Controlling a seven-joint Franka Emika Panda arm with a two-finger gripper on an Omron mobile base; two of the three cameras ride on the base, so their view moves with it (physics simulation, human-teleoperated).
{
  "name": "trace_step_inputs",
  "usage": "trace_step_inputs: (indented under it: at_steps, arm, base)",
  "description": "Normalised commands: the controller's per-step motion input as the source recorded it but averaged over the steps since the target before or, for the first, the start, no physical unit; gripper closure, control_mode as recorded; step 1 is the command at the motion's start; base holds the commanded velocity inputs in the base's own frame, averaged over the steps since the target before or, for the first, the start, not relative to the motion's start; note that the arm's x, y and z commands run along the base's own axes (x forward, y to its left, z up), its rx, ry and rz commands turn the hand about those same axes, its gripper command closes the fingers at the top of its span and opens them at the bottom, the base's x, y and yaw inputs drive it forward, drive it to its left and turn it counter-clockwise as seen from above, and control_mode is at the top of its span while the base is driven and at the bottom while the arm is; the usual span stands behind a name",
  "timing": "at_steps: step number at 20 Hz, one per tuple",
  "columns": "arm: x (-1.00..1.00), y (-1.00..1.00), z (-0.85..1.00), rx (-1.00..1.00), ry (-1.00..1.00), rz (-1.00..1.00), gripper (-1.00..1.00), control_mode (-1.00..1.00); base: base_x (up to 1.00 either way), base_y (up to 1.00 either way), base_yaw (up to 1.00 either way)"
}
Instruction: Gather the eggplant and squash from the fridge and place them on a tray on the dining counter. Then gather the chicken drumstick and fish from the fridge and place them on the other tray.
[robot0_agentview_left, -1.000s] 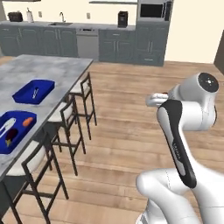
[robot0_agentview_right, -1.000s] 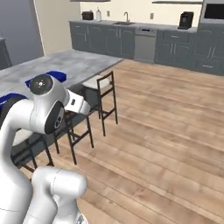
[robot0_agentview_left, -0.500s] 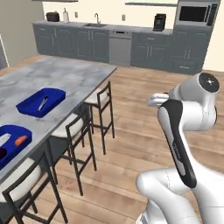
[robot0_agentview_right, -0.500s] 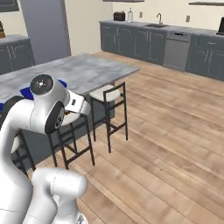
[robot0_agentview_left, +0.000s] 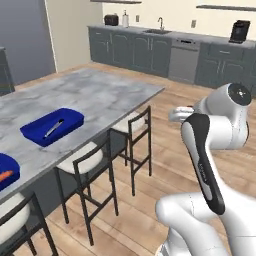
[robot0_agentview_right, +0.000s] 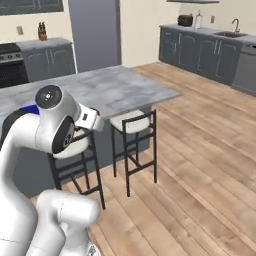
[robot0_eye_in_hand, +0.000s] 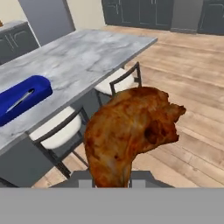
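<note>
Marble table (robot0_agentview_left: 100, 100) w/ two blue trays (robot0_agentview_left: 52, 127) is neared, drumstick (robot0_eye_in_hand: 129, 131) gripped in closed jaws, not yet placed; fish presumably still left.

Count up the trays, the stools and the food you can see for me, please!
Blue plastic trays: 2, one holding a thin silvery thing, one at the edge with something orange
White-seated black metal stools: 3
Brown roasted chicken drumstick: 1, held in the claw
Total: 6
</note>
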Motion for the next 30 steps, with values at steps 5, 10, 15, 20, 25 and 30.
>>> trace_step_inputs:
  at_steps: [5, 10, 15, 20, 25, 30]
  arm:
    - [0.00, 0.00, 0.00, 0.00, 0.00, 0.00, 1.00, 1.00]
    - [0.00, 0.00, 0.00, 0.00, 0.00, 0.00, 1.00, 1.00]
    - [0.00, 0.00, 0.00, 0.00, 0.00, 0.00, 1.00, 1.00]
    - [0.00, 0.00, 0.00, 0.00, 0.00, 0.00, 1.00, 1.00]
    - [0.00, 0.00, 0.00, 0.00, 0.00, 0.00, 1.00, 1.00]
    - [0.00, 0.00, 0.00, 0.00, 0.00, 0.00, 1.00, 1.00]
  base:
    - [0.34, -0.34, 0.50]
    - [0.16, -0.02, 0.58]
    - [0.73, -0.18, 0.48]
    - [0.69, -0.33, 0.47]
    - [0.69, -0.52, 0.42]
    - [0.33, -0.53, 0.29]
